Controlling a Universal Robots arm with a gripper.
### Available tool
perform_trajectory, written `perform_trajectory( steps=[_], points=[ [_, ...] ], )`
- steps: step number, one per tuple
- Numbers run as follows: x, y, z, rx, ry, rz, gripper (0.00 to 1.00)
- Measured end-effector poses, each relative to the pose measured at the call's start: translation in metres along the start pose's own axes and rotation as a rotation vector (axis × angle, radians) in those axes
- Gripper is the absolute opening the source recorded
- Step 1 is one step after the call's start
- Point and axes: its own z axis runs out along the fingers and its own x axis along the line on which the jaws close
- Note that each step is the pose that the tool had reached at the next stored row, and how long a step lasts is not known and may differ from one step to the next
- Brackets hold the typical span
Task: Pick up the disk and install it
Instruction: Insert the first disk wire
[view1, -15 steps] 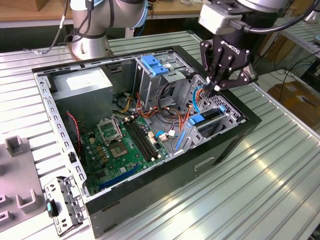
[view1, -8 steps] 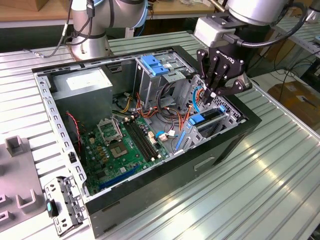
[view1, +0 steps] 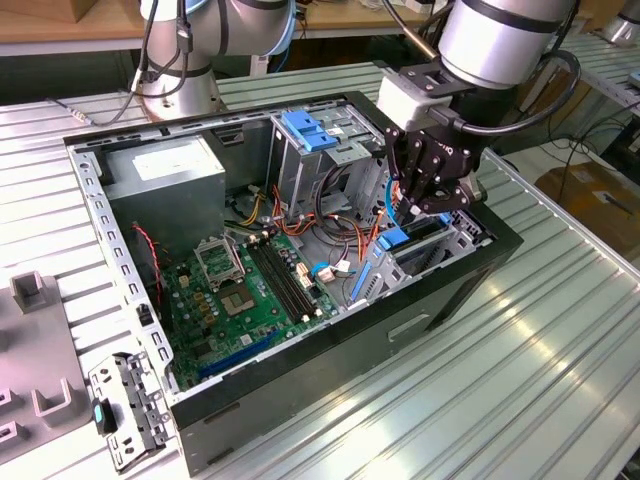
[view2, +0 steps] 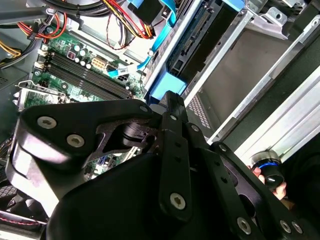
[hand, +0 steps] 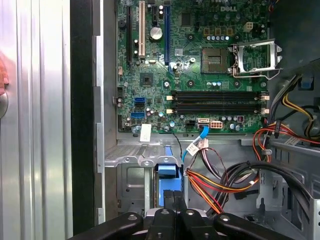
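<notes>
The disk (view1: 418, 234) sits edge-up in the drive cage at the front corner of the open computer case (view1: 300, 390), on the exterior view's right. Its blue bracket (hand: 167, 172) frames it, and its dark side with the connector (view2: 200, 35) shows in the second wrist view. My gripper (view1: 415, 208) hangs right over the cage. The black fingers (hand: 172, 200) are closed together, their tips resting against the end of the blue bracket (view2: 167, 85). Nothing is clamped between them.
Inside the case lie the green motherboard (view1: 240, 290), a grey power supply box (view1: 165, 175), a second cage with a blue tab (view1: 305, 130), and orange and red cables (hand: 210, 182) beside the disk's cage. A loose metal panel (view1: 125, 410) lies on the ribbed table. A person's fingertips (view2: 277, 187) hold a round black knob outside the case.
</notes>
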Motion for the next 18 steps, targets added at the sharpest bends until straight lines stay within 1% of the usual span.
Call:
perform_trajectory(
  steps=[4, 6, 13, 16, 18],
  points=[
    [0.0, 0.0, 0.0002, 0.0, 0.0001, 0.0, 0.11],
    [-0.0002, 0.0001, 0.0085, 0.0, 0.0001, 0.0, 0.11],
    [-0.0002, -0.0002, 0.0088, 0.0, -0.0001, 0.0, 0.11],
    [-0.0002, -0.0019, 0.0089, 0.0, -0.0001, 0.0, 0.11],
    [-0.0003, -0.0043, 0.0089, 0.0, -0.0001, 0.0, 0.11]
  ],
)
